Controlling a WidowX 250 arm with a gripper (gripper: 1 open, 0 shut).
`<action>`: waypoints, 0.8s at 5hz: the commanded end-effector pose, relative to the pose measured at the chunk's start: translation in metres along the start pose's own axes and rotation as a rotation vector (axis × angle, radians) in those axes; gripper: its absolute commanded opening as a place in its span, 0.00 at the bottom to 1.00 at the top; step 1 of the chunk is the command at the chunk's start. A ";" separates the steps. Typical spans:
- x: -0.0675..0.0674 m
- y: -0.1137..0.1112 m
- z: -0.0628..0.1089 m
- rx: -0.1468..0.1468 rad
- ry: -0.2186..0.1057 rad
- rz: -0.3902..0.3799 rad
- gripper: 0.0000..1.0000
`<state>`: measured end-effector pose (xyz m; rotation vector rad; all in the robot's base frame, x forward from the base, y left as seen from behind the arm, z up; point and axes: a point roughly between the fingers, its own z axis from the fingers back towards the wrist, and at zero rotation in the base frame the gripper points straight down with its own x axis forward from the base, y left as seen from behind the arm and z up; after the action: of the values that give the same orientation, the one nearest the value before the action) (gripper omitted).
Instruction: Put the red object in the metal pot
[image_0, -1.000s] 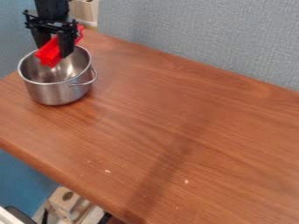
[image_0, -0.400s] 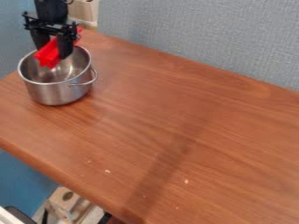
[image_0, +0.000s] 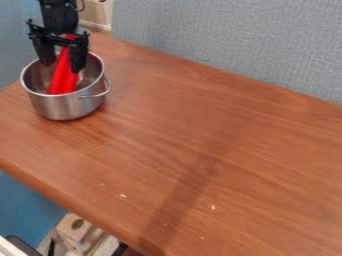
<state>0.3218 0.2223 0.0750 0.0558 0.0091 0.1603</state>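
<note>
The metal pot (image_0: 40, 104) stands at the far left of the wooden table, shiny, with a small handle on its right side. The red object (image_0: 62, 74) is inside it, a long bar standing on end and leaning, its top reaching above the rim. My gripper (image_0: 62, 48) hangs straight down just over the pot, black, with its two fingers spread wide on either side of the bar's upper end. The jaws are open and I see no finger touching the red object.
The brown wooden table (image_0: 201, 140) stretches right and toward the front from the pot. A blue-grey wall (image_0: 241, 40) runs along the back edge. A pale tan wooden box stands beyond the table's back edge, behind the arm. Pale items (image_0: 74, 240) lie below the front edge.
The jaws have gone from shut on the red object to open. The bar has dropped from above the rim down into the pot and now leans upright there.
</note>
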 end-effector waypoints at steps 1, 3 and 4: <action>0.003 0.001 0.017 0.026 -0.047 0.001 1.00; 0.000 -0.004 0.022 0.025 -0.049 -0.001 1.00; -0.001 -0.006 0.024 0.025 -0.050 -0.004 1.00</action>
<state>0.3154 0.2155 0.0659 0.0411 0.0389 0.1647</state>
